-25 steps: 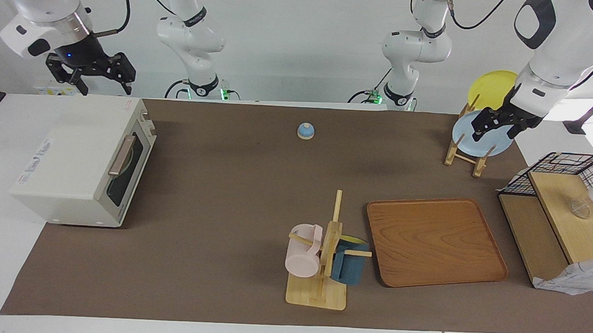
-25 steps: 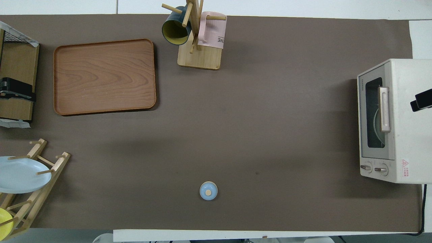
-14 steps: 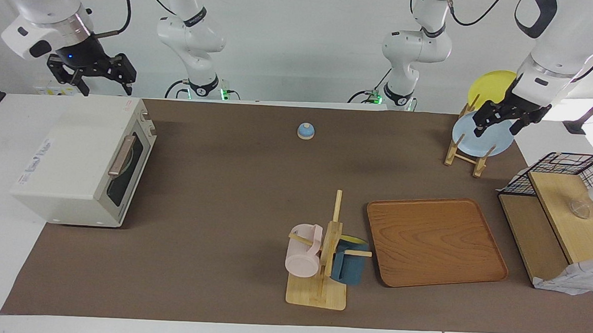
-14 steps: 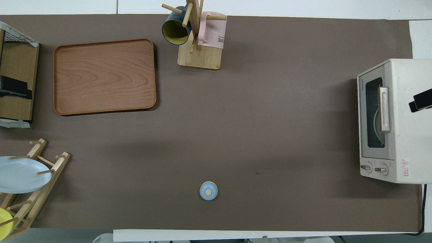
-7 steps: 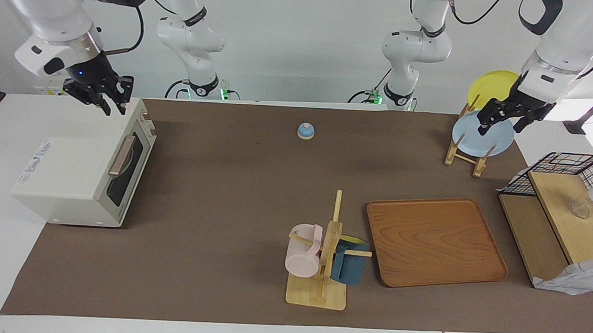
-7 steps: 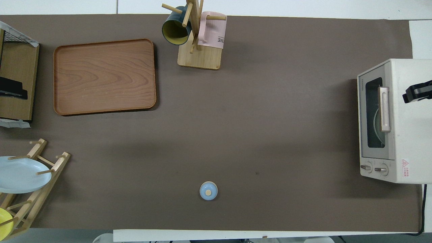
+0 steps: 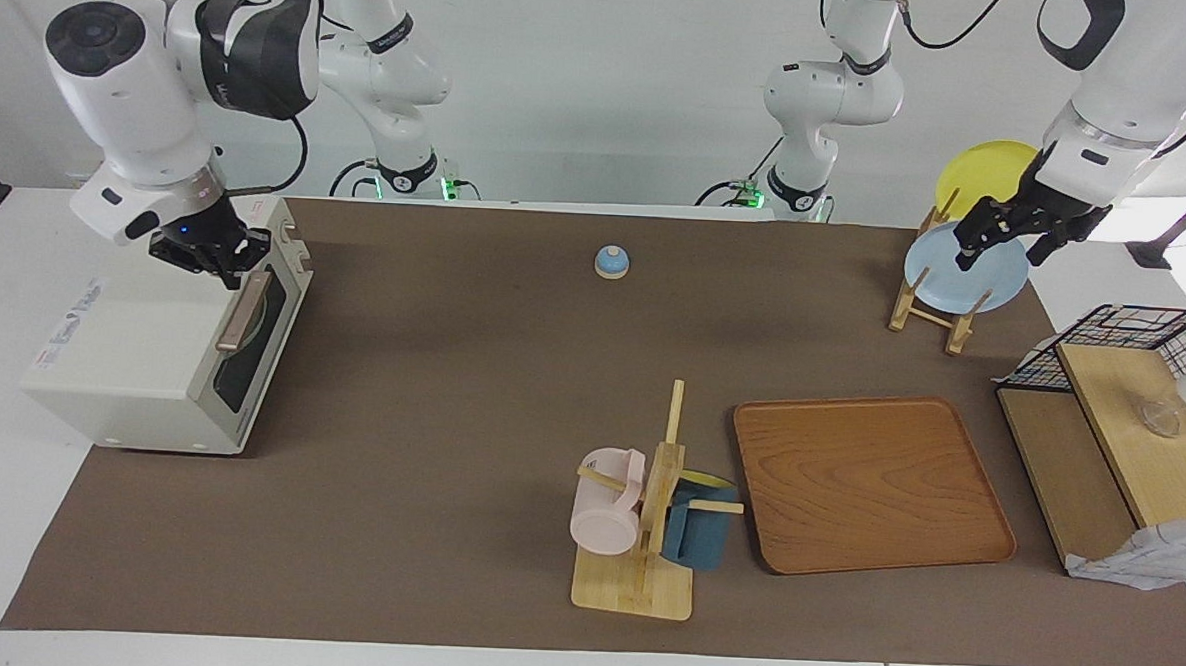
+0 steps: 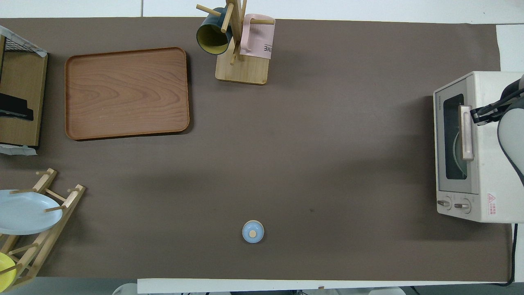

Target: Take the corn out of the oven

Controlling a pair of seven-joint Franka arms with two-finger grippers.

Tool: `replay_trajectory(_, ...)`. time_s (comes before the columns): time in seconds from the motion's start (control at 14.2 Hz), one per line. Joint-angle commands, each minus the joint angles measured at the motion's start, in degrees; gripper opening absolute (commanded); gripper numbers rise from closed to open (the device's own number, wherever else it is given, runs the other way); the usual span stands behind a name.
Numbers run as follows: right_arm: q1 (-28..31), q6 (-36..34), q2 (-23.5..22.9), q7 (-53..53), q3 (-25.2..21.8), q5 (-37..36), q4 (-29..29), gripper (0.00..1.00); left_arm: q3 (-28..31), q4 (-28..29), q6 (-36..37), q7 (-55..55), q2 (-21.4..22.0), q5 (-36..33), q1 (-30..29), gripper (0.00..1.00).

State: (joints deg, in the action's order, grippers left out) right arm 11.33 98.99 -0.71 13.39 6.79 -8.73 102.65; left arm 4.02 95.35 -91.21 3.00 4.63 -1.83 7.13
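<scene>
Your right hand [image 7: 218, 257] sits over the top front edge of the oven [image 7: 153, 329], right by the upper end of its tan handle [image 7: 244, 310]. That placement makes sense: the door is shut, so nothing comes out until the handle is pulled. Whether its fingers are spread or closed, you cannot tell from here, and they do not appear to be around the bar.

The corn is not visible. Through the oven's dark glass only a pale plate edge [image 8: 455, 152] shows, so judge the corn to be inside, on or near it.

The oven door faces the middle of the table [image 7: 471, 368], leaving bare mat in front of it for the door to swing down.

Your left hand [image 7: 1008, 236] waits at the other end from the oven, over the plate rack [image 7: 930, 293], fingers released and holding nothing.
</scene>
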Motion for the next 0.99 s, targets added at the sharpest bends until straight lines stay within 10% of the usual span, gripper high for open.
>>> replay_trajectory(0.0,1.15,3.66,0.45,1.46,0.41,-0.67,4.39,0.0,0.02,0.45,0.5,-0.28,0.81,0.25,-0.19,1.0)
replay_trajectory(0.92,-3.93,14.55,-5.16,-5.02,0.5,-0.32,9.32,0.0,0.02,0.45,0.59,-0.28,0.81,0.25,-0.19,1.0)
